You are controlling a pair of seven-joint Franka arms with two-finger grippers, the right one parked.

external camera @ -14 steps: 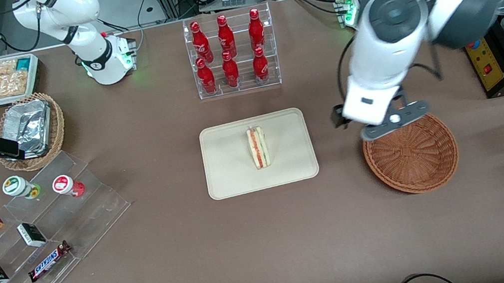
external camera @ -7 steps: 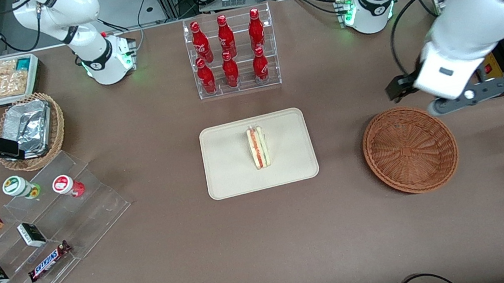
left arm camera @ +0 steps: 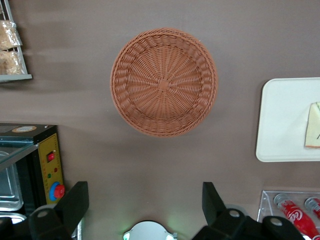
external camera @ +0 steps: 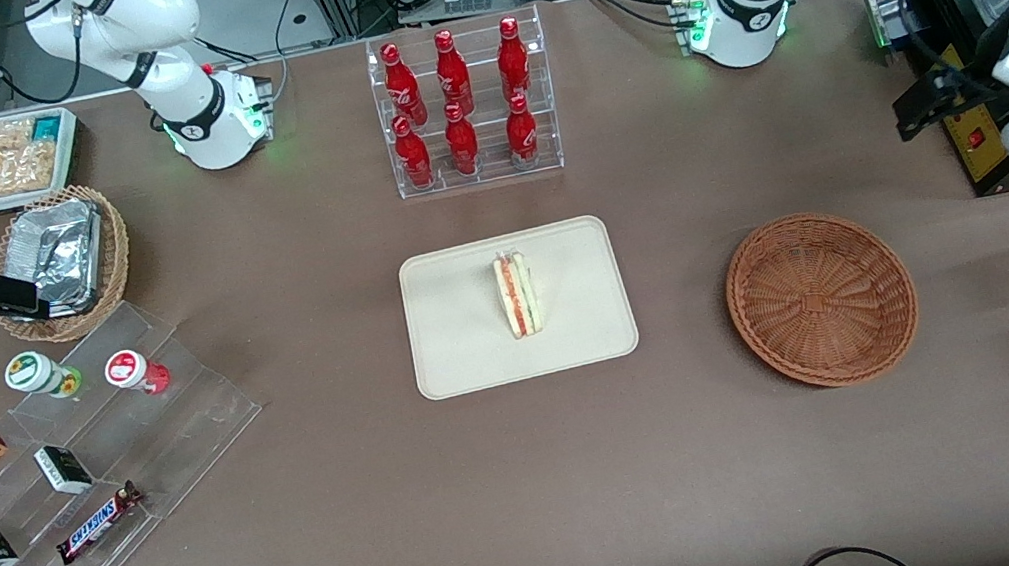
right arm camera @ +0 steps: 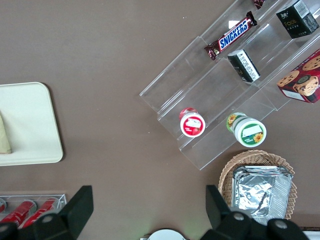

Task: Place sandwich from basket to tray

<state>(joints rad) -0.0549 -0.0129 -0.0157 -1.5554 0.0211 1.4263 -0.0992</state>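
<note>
While aloft over brown table (external camera: 536,480) — gripper (left arm camera: 145,200).

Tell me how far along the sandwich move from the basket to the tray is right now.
It looks done. The sandwich stands on the tray, and the basket is empty. The gripper is open, holds nothing and hangs high above the table at the working arm's end. Nothing appears left except parking the arm.
</note>
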